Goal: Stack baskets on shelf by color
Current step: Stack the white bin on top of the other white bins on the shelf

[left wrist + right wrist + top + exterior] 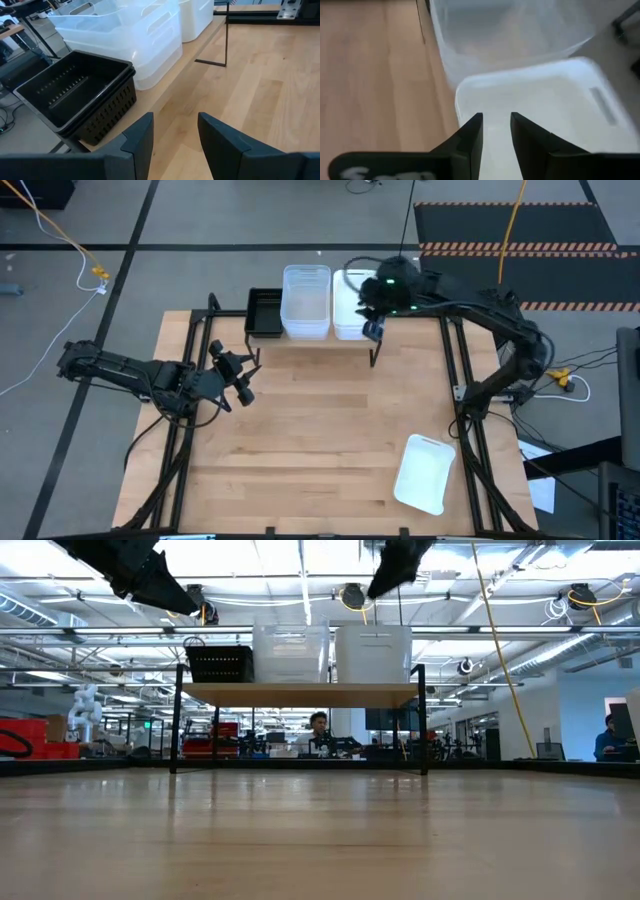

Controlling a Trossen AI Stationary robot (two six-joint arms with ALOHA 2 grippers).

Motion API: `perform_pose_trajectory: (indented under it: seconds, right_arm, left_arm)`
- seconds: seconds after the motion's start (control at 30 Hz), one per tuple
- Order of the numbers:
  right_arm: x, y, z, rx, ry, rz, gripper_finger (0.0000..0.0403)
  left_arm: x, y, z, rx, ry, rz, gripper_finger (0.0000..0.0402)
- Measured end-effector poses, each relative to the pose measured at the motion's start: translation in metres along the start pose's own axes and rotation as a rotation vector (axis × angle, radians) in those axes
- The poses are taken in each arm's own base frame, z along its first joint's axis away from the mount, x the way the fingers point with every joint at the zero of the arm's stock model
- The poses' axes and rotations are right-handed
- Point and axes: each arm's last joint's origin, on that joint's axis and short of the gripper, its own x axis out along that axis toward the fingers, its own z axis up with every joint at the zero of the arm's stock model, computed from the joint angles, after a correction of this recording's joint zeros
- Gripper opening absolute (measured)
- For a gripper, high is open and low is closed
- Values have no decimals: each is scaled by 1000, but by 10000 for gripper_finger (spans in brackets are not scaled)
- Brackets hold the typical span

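Robotics lab, open hall, ceiling pipes [300, 630], workstations, taped floor [515, 248]

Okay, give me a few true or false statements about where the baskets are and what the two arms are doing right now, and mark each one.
1. A white basket lies on the tabletop, off the shelf. True.
2. The black baskets sit at the shelf's right end. False: they are at its left end, beside the clear baskets.
3. The right gripper is over the white baskets on the shelf. True.
4. The left gripper holds a black basket. False: its jaws are open and empty, over the table.
5. The clear baskets stand in the middle. True.
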Motion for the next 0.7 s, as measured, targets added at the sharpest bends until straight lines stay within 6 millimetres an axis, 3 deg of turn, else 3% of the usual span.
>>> perform_pose_trajectory:
  seconds: [0.13, 0.27, 0.47, 0.6, 0.7]
  right_arm:
    - [-43, 16, 2, 45, -114, 33, 95]
    - [-65, 49, -4, 52, -101, 139, 94]
    - [-46, 128, -33, 19, -32, 319, 89]
    - [-30, 178, -67, -15, -10, 340, 88]
    - [-28, 204, -95, -60, -4, 315, 88]
  left_arm:
    - [0, 0, 0, 2, 2, 0, 157]
    - [0, 0, 0, 2, 4, 1, 157]
    - [8, -10, 3, -17, -14, -31, 157]
    - [23, -30, 5, 19, -14, -135, 157]
    - [38, -50, 5, 51, -28, -226, 157]
